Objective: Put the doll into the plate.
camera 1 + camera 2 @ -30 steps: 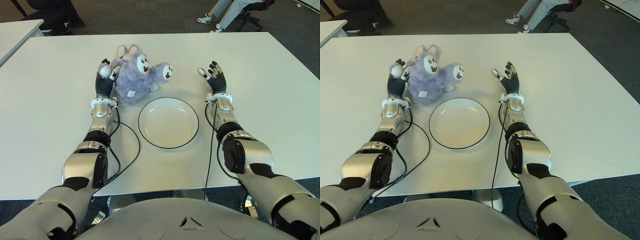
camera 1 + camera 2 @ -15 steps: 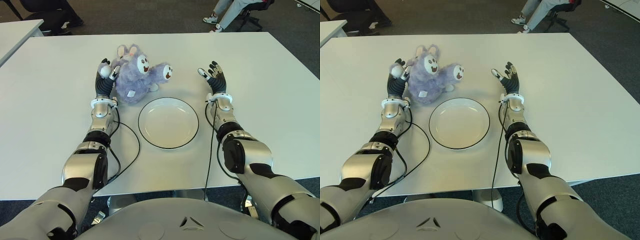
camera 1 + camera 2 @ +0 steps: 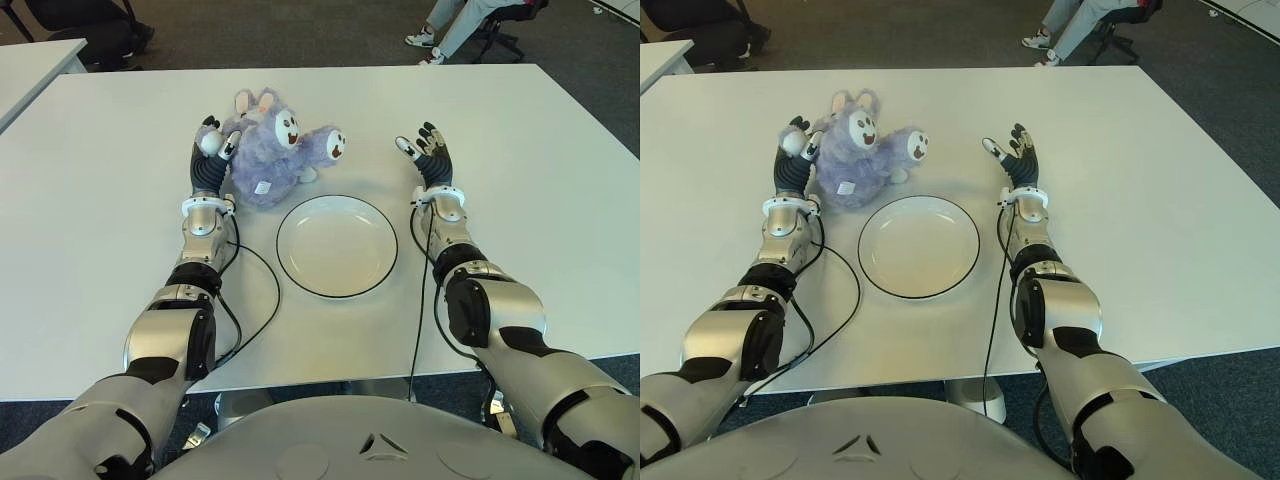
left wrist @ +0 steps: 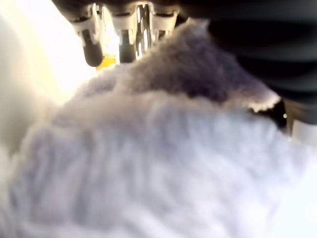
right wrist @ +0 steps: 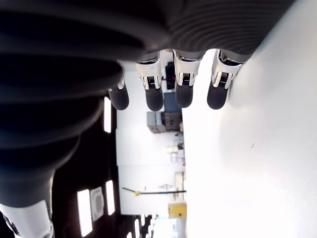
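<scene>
Doll: the purple plush doll lies on the white counter just beyond the plate, off its far-left rim and not on it.
Plate: it holds nothing, and it sits between your two hands.
Left hand: your left hand is pressed against the doll's side away from the plate; the fingers look extended along the fur, not closed round it, so you hold nothing yet.
Right hand: your right hand shows beyond the plate's right rim, well apart from the doll, fingers spread and holding nothing.
Handling: judge it light, soft and squashy, not fragile; the fur may slide and the body will give under your squeeze.
Where to grip: take the fat middle of the body, not an ear or a foot, and close well in.
</scene>
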Motion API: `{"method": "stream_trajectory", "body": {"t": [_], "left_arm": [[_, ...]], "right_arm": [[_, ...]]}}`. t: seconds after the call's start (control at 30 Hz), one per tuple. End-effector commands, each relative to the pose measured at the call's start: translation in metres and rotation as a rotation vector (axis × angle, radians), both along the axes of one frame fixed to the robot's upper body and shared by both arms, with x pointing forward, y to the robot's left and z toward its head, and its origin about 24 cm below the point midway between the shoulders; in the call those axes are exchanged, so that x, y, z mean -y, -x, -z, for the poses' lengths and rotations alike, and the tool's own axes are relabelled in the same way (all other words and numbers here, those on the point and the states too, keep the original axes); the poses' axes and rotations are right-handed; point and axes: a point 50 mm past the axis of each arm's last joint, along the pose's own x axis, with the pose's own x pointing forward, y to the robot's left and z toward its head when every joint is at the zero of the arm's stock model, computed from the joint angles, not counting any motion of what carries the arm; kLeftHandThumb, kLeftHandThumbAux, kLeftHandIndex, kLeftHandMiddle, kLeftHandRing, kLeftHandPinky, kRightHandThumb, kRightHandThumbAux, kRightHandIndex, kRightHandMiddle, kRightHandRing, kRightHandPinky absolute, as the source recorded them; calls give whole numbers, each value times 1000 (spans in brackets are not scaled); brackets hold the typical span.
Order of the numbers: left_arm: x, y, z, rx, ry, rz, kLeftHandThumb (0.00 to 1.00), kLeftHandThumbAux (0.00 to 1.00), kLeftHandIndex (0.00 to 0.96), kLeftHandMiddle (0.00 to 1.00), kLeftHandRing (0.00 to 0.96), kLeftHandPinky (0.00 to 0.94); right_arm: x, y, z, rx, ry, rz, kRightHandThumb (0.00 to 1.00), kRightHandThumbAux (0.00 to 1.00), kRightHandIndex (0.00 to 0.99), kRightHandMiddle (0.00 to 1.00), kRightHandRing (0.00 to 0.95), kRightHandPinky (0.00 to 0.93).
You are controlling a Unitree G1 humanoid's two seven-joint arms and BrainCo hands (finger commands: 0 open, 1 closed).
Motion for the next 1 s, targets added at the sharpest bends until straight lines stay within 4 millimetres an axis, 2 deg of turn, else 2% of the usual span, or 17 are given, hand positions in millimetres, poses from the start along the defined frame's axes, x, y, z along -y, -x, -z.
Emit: {"method": "stream_trajectory", "body": {"t": [0.03,0.8,0.87,1.0], "left_arm": [[0,37,51,-189,9,-12,0,477,0,94,103,112],[1,36,50,-189,-2,-14,0,492,0,87,100,110],[1,36,50,-191,-5,-15,0,485,0,82,91,78],[2,35,49,-193,-7,-19,0,480,0,82,88,82]], "right_arm": [[2,29,49,-198,-18,18,45,683,7,28,18,10],[1,27,47,-195,-21,14,53,687,7,29,17,6],[1,27,47,-196,-21,13,54,691,6,32,20,12],[1,27,47,-197,-19,12,50,695,6,32,22,14]]}}
